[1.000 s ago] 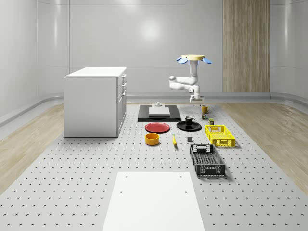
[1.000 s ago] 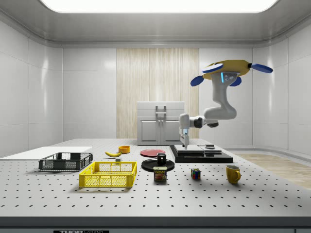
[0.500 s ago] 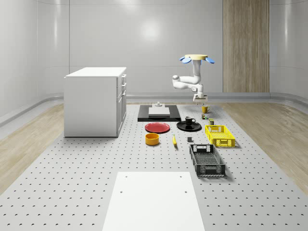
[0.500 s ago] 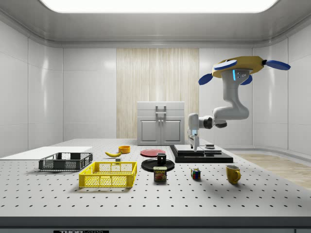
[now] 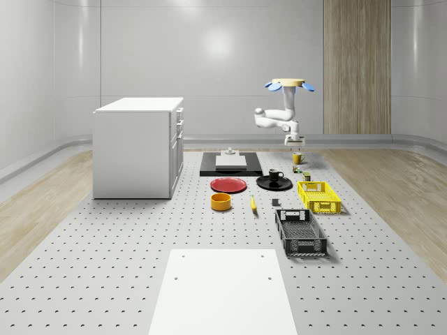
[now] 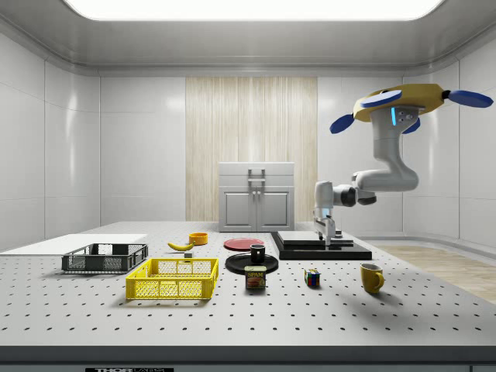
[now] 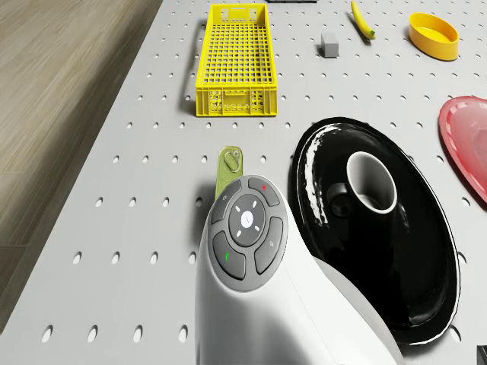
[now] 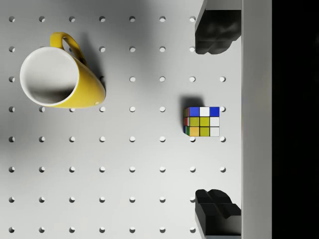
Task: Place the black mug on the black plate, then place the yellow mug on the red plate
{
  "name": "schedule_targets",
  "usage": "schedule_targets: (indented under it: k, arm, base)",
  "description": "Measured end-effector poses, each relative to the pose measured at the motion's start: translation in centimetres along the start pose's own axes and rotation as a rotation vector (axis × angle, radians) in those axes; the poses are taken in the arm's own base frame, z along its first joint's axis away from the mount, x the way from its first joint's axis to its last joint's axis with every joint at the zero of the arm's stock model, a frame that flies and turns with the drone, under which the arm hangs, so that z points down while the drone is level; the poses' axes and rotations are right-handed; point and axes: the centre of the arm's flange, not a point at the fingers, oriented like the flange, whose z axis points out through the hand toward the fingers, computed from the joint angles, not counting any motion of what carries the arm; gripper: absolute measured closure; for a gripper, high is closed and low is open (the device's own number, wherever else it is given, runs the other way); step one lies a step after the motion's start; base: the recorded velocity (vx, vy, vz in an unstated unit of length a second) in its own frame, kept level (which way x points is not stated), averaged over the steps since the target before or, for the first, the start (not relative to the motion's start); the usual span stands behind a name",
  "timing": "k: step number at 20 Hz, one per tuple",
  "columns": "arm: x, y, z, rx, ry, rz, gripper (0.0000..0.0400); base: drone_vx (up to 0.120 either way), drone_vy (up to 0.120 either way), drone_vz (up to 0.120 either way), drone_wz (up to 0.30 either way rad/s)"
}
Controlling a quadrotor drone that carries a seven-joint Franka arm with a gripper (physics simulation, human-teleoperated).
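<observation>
Pincer (image 8: 215,119): hanging wide open, gripping nothing, above the table (image 8: 129,169) near the cube (image 8: 202,121) and yellow mug (image 8: 60,72). Drone (image 6: 403,101): hovering overhead.

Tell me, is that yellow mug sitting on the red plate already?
No, the yellow mug stands on the bare perforated table, near a colour cube.

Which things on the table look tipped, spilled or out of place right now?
Nothing stands out. The black mug sits upright on the black plate, the yellow mug stands upright on the table near the puzzle cube, and the red plate lies flat.
</observation>
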Motion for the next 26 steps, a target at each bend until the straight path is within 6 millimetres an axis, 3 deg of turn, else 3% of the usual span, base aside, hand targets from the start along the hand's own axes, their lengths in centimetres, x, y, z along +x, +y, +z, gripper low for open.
schedule_targets:
  k: [9,13,19,23,26]
  arm:
    - [0.0,0.0,0.0,0.0,0.0,0.0,0.0]
    - [0.0,0.0,0.0,0.0,0.0,0.0,0.0]
    - [0.0,0.0,0.0,0.0,0.0,0.0,0.0]
    - [0.0,0.0,0.0,0.0,0.0,0.0,0.0]
    - [0.0,0.0,0.0,0.0,0.0,0.0,0.0]
  base:
    - [-0.12,0.0,0.0,0.0]
    - [-0.12,0.0,-0.11,0.0]
    - [-0.12,0.0,-0.007,0.0]
    - [-0.12,0.0,-0.09,0.0]
    - [-0.12,0.107,0.0,0.0]
